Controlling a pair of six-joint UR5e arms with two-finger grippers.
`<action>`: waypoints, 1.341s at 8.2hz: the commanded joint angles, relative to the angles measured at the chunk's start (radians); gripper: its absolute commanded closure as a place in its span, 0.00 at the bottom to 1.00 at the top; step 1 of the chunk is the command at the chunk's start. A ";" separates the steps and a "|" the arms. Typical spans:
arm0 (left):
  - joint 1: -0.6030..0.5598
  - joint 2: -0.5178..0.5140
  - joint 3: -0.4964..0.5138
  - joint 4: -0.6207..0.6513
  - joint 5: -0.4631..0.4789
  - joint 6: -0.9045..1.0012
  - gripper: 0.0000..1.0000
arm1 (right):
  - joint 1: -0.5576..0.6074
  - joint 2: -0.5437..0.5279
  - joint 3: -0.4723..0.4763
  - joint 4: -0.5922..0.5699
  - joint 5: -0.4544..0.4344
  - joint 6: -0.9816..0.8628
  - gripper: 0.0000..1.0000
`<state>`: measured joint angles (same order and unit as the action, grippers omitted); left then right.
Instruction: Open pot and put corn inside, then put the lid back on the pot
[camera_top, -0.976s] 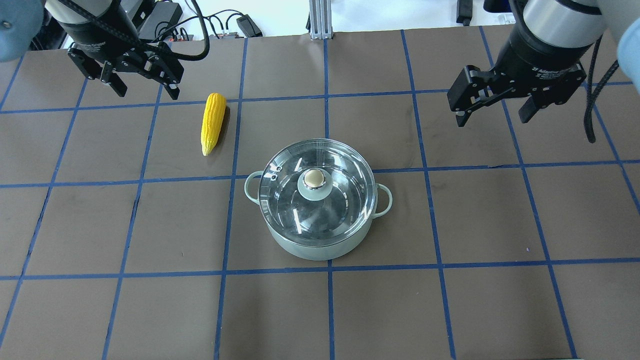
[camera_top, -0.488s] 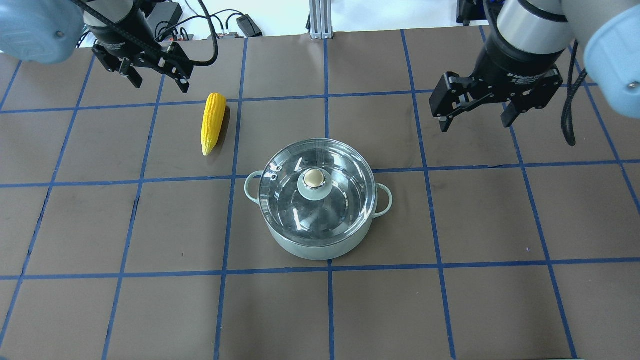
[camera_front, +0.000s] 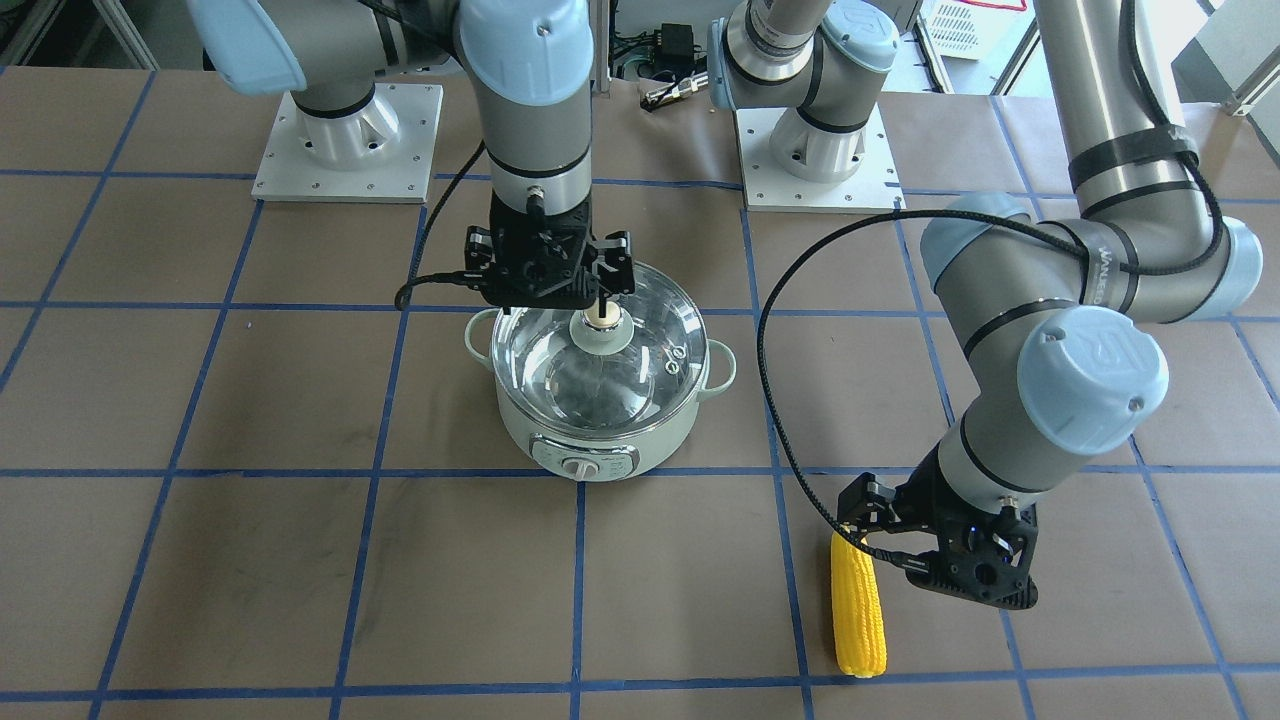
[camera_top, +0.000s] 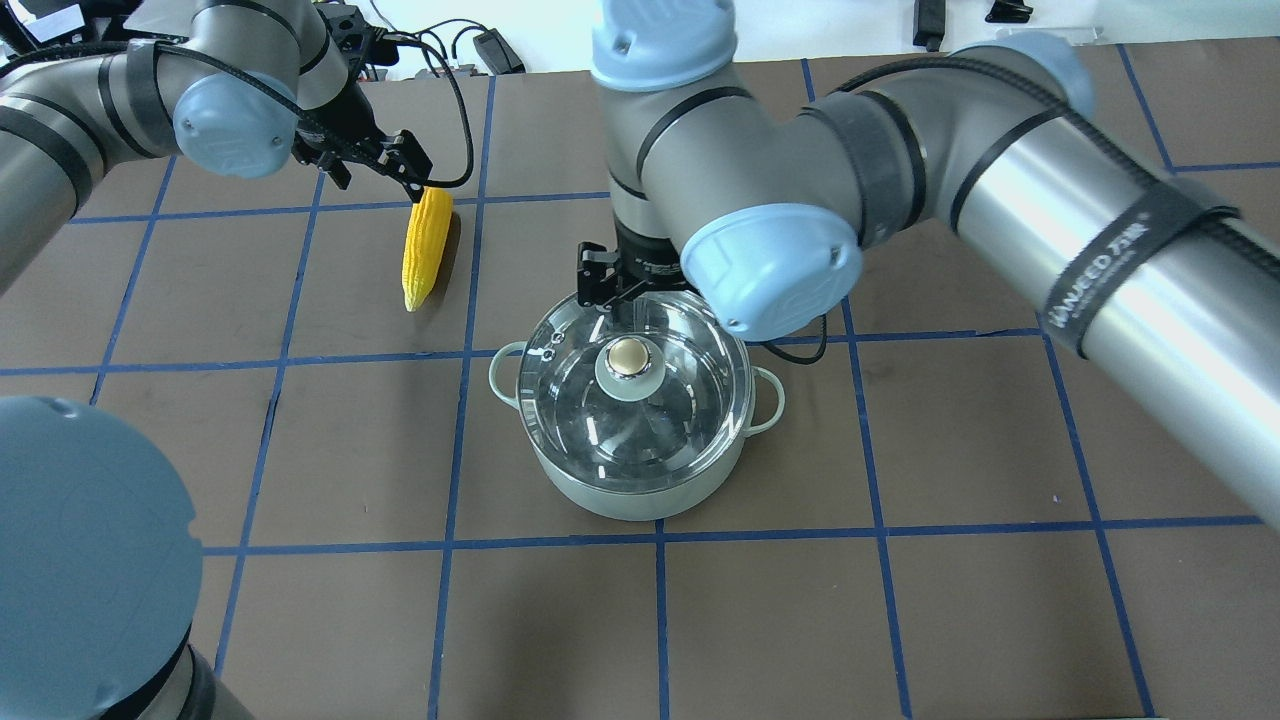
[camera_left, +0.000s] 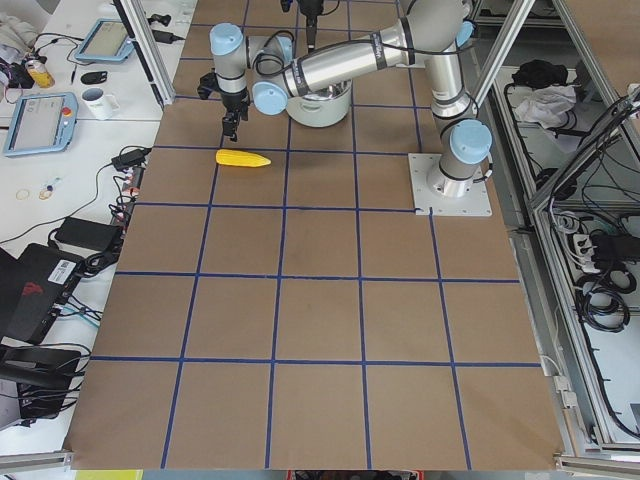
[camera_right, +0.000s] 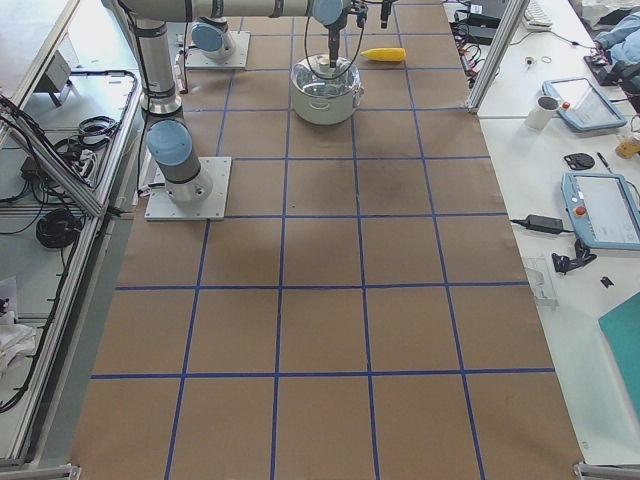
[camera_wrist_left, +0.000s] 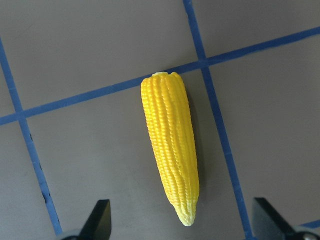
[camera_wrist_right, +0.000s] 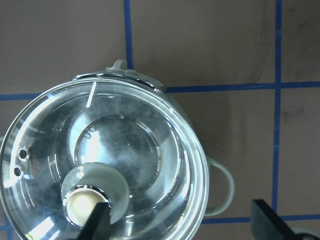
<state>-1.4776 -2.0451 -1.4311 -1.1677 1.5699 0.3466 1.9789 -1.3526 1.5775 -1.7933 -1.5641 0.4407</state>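
The mint-green pot (camera_top: 600, 495) stands mid-table with its dial panel (camera_front: 585, 462) facing away from the robot. The clear glass lid (camera_top: 690, 400) sits on it, with its cream-topped knob (camera_top: 629, 360) upright. My right gripper (camera_front: 550, 285) is open and hovers over the lid's right part, beside the knob (camera_wrist_right: 92, 197). The arm hides most of it in the overhead view. The yellow corn (camera_top: 424, 248) lies flat on the table to the pot's left. My left gripper (camera_top: 375, 180) is open and hovers above the corn (camera_wrist_left: 172, 145) without touching it.
Brown paper with a blue tape grid covers the table (camera_top: 900, 620). The two arm base plates (camera_front: 345, 140) sit at the robot's edge. Cables and power bricks (camera_top: 470, 45) lie beyond the table's far edge. A desk with tablets (camera_right: 600, 210) stands along one side.
Both arms swung inward. My right gripper moved from the far right to above the lid. My left gripper moved right, to over the corn. Both stayed open; pot and corn did not move.
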 joint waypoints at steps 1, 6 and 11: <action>0.020 -0.062 -0.002 0.028 -0.004 0.014 0.00 | 0.057 0.056 0.012 -0.037 0.004 0.039 0.00; 0.020 -0.151 0.000 0.068 -0.054 -0.001 0.00 | 0.067 0.092 0.016 -0.066 0.009 0.079 0.09; 0.020 -0.233 0.003 0.115 -0.056 -0.012 0.09 | 0.066 0.084 0.015 -0.058 0.012 0.081 0.69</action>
<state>-1.4573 -2.2497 -1.4291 -1.0575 1.5162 0.3475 2.0457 -1.2672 1.5936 -1.8553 -1.5533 0.5217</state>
